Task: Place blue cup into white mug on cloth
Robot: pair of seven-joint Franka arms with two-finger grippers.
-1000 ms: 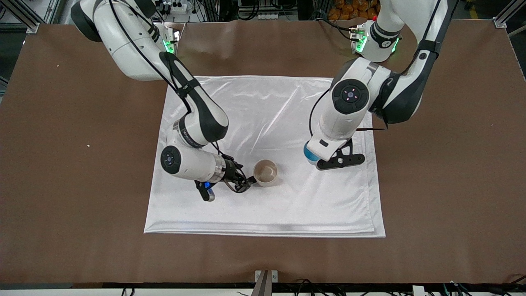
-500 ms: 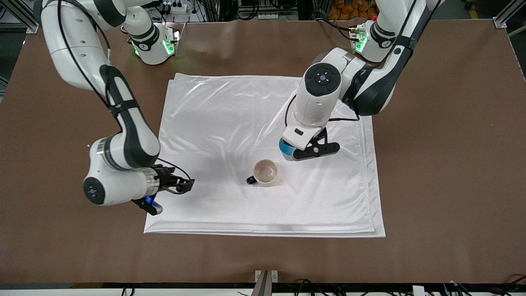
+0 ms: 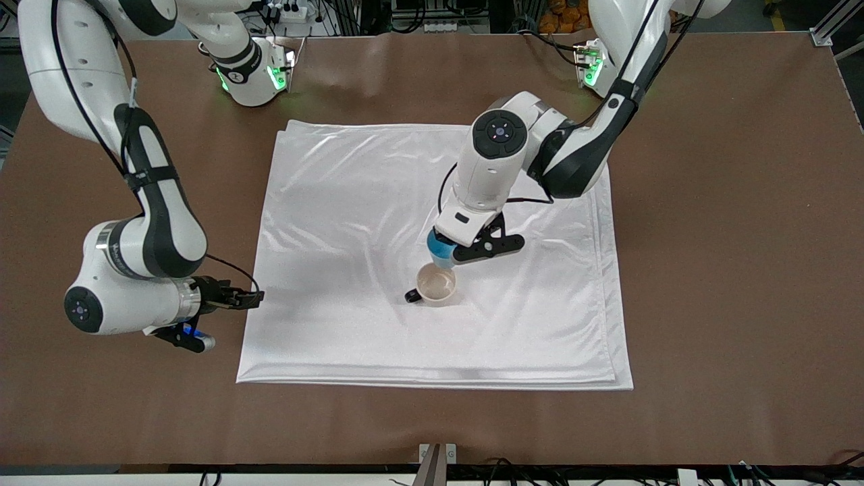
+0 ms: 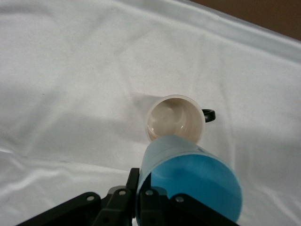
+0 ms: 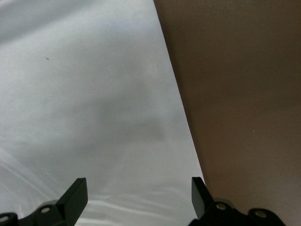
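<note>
Now blue cup (image 3: 441,250) over white mug (image 3: 436,283).

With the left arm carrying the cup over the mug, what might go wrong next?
The blue cup, clamped in the left gripper, hangs off-centre over the white mug; lowered so, it may catch the rim and tip the mug. The wrinkled cloth could let the mug slide. The right gripper, open at the cloth's edge, gives no support.

The left gripper (image 3: 442,255) hangs at six o'clock off its bent white wrist, fingers clamped. The right gripper (image 3: 251,297) points toward three o'clock, its black fingers (image 5: 75,197) spread wide.
</note>
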